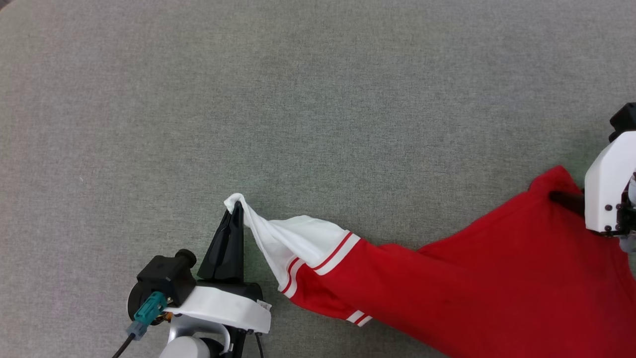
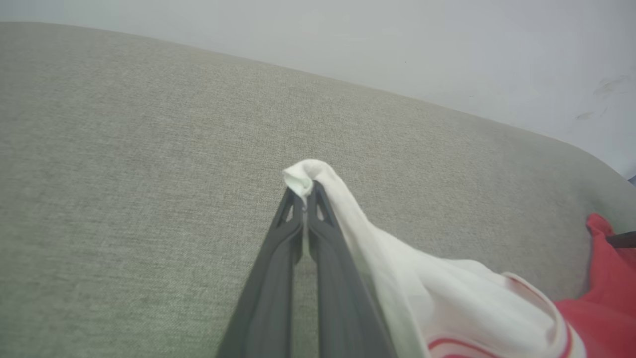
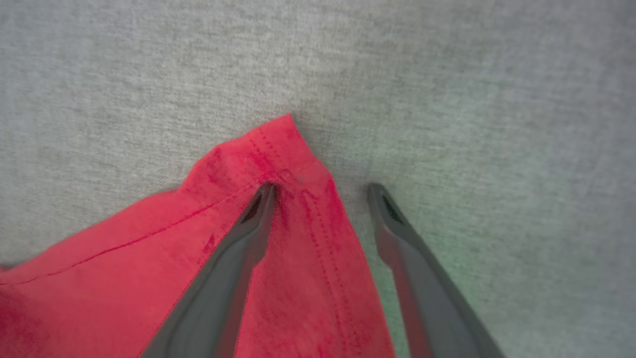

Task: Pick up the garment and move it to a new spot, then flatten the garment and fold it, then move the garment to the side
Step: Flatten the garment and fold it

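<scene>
The garment (image 1: 472,278), red with a white striped-trim sleeve, lies stretched across the grey cloth surface from lower middle to the right edge. My left gripper (image 1: 237,206) is shut on the tip of the white sleeve (image 2: 308,174), pinching it between both fingers. My right gripper (image 3: 320,189) stands open over a red hemmed corner (image 3: 278,149): one finger (image 3: 248,223) rests on the red cloth, the other (image 3: 392,219) on the bare surface beside it. In the head view the right gripper's white housing (image 1: 608,189) covers one of its fingers.
Grey fabric surface (image 1: 298,99) spreads around the garment on all sides seen. A pale wall (image 2: 397,44) rises beyond the surface's far edge in the left wrist view.
</scene>
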{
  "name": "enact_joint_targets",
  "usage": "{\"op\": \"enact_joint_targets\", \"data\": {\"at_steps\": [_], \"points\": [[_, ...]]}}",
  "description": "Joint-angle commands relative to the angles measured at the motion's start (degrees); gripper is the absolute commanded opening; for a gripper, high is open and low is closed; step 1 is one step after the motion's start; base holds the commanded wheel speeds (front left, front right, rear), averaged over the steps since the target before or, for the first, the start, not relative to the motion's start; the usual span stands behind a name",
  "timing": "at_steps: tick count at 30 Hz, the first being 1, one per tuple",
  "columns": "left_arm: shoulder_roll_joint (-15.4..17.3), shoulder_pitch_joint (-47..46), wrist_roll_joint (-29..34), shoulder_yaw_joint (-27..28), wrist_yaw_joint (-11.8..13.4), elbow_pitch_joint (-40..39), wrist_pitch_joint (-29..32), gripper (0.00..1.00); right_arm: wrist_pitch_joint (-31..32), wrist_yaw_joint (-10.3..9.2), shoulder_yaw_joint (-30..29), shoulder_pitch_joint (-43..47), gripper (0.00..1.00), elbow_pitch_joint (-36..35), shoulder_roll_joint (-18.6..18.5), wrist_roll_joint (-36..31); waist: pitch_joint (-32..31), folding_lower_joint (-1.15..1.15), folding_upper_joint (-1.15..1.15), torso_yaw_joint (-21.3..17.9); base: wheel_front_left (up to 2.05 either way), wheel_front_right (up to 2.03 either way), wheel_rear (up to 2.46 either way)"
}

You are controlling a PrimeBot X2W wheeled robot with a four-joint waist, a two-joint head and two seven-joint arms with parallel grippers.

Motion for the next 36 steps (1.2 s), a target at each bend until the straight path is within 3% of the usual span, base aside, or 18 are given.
{"op": "enact_joint_targets", "data": {"at_steps": [1,12,19,27,36], "points": [[-0.03,-0.80,-0.13,0.03,-0.22,0.36,-0.45,0.00,1.80,-0.03,2.69,4.12,0.00,3.92,2.81,0.43,-0.27,0.00,0.00,-0.13,0.00,0.00,0.00],[1.89,-0.72,-1.28,1.45,-0.51,2.19,-0.15,0.00,-4.71,-0.04,2.36,0.08,0.00,-0.07,0.05,1.70,-6.83,0.00,0.00,-1.82,0.00,0.00,0.00],[6.17,-5.29,-2.10,4.23,-1.45,0.21,2.63,0.00,-8.84,-0.04,0.55,-1.38,0.00,-2.19,-0.56,2.11,-13.78,0.00,0.00,-3.50,0.00,0.00,0.00],[10.57,-22.57,-1.37,5.03,-3.89,3.36,8.71,0.00,-11.70,-0.04,-0.32,-7.65,0.00,-3.49,-1.08,-0.42,-17.74,0.00,0.00,-5.96,0.00,0.00,0.00],[13.17,-48.07,0.01,5.22,-6.07,16.68,12.67,0.00,-18.77,-0.04,-0.89,-22.63,0.00,-1.38,-1.09,-4.46,-12.81,0.00,0.00,-9.04,0.00,0.00,0.00]]}}
